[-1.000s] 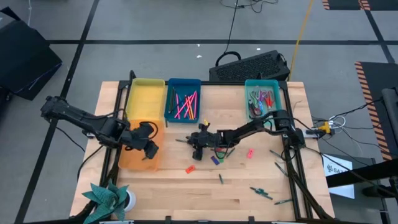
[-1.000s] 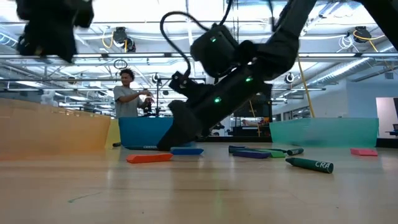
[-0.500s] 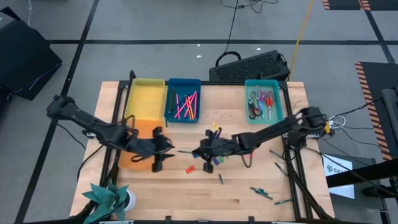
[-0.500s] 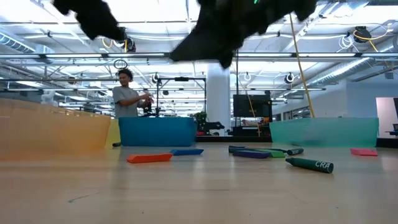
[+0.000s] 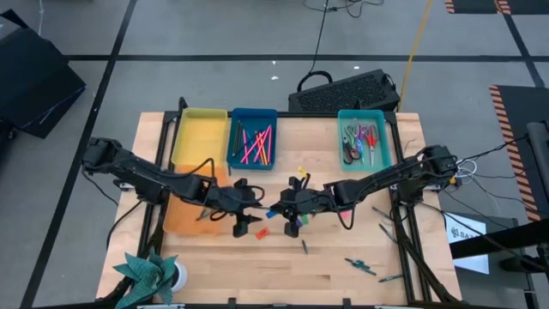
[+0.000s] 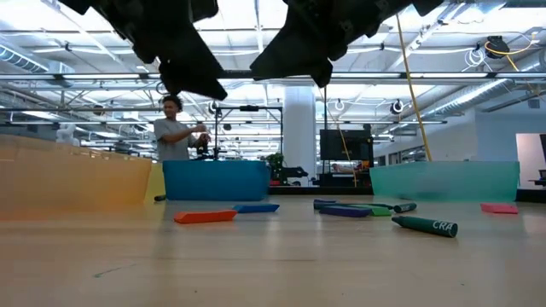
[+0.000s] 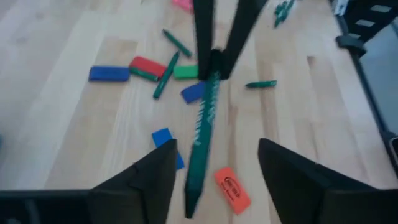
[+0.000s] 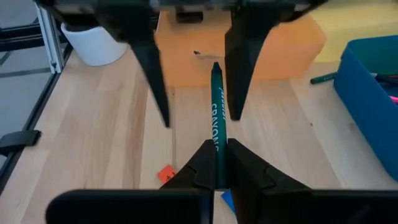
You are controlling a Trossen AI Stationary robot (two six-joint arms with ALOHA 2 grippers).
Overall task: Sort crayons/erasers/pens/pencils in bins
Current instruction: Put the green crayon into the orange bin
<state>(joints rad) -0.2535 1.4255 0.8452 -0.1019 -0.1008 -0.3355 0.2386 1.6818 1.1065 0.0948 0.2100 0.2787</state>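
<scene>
While my right claw (image 8: 217,177) pinches the green crayon (image 8: 217,118) and my left claw (image 7: 214,174) waits spread — a mistimed release drops it onto the tabletop (image 5: 343,257).

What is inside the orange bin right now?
The high view shows something thin and dark lying in the uncovered part of the orange bin. The left arm crosses above its near-centre side, hiding that strip. The left tool hangs open just past it, facing the right tool, which grips a green crayon.

High view looks straight down on the whole table (image 5: 343,257), low view level across it, wrist views close, sharing the green crayon (image 8: 217,134).
</scene>
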